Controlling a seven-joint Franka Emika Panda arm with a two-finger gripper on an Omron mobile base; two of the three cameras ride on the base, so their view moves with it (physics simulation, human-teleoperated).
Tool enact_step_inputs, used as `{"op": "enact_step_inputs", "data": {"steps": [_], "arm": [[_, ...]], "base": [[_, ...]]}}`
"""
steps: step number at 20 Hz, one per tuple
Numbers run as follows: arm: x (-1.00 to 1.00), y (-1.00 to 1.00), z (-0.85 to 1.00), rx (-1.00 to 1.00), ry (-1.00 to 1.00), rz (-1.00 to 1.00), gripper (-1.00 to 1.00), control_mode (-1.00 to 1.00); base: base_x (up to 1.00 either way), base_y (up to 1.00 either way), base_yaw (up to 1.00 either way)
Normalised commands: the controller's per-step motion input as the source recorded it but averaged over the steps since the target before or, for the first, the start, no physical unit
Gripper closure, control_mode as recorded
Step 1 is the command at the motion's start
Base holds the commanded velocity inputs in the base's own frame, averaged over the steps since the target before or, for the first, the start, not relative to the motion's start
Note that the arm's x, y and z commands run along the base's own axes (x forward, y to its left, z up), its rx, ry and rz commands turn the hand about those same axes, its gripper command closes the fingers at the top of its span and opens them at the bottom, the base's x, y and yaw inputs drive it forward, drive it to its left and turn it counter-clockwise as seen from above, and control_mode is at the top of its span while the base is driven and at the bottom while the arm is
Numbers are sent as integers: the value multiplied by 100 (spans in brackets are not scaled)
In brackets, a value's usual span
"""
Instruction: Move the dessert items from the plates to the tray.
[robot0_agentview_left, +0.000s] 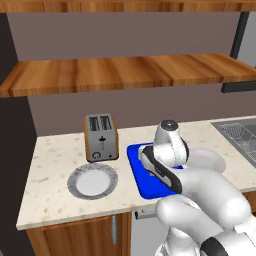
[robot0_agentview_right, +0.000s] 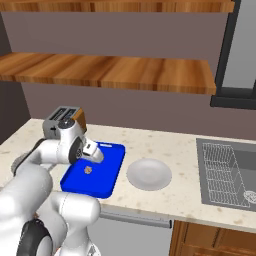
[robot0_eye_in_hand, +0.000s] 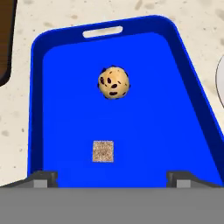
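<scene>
The bright-blue tray (robot0_eye_in_hand: 65, 109) lies on the counter, its handle slot at the far end. On it rest one small light-brown cube morsel (robot0_eye_in_hand: 103, 151) and, farther off, a round tan cookie ball with dark specks (robot0_eye_in_hand: 113, 82). A second cube morsel is out of view. My gripper (robot0_eye_in_hand: 113, 177) hovers over the tray's near end, open, fingers wide apart with nothing between them. From the right base, the gripper (robot0_agentview_right: 97, 156) hangs above the tray (robot0_agentview_right: 107, 185) and the morsel (robot0_agentview_right: 88, 170). The ribbed-rim plate (robot0_agentview_left: 75, 181) and the paler plate (robot0_agentview_right: 149, 174) both look bare.
A brown and silver toaster (robot0_agentview_left: 101, 136) stands behind the ribbed plate, left of the tray (robot0_agentview_left: 134, 170). A sink (robot0_agentview_right: 230, 172) with a wire rack is set into the counter at the right. Wooden shelves (robot0_agentview_left: 125, 72) run above.
</scene>
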Motion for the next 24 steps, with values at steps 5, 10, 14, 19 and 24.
{"op": "enact_step_inputs", "data": {"steps": [5,10,14,19,24], "arm": [[-59,1,59,0,-18,0,-100,-100],[-63,36,51,-1,-30,4,-100,-100],[-39,61,61,-7,-31,10,-100,-100],[-40,75,63,-13,-28,6,-100,-100],[-41,83,28,-12,-35,1,-100,-100]], "base": [[0,0,0],[0,0,0],[0,0,0],[0,0,0],[0,0,0]]}}
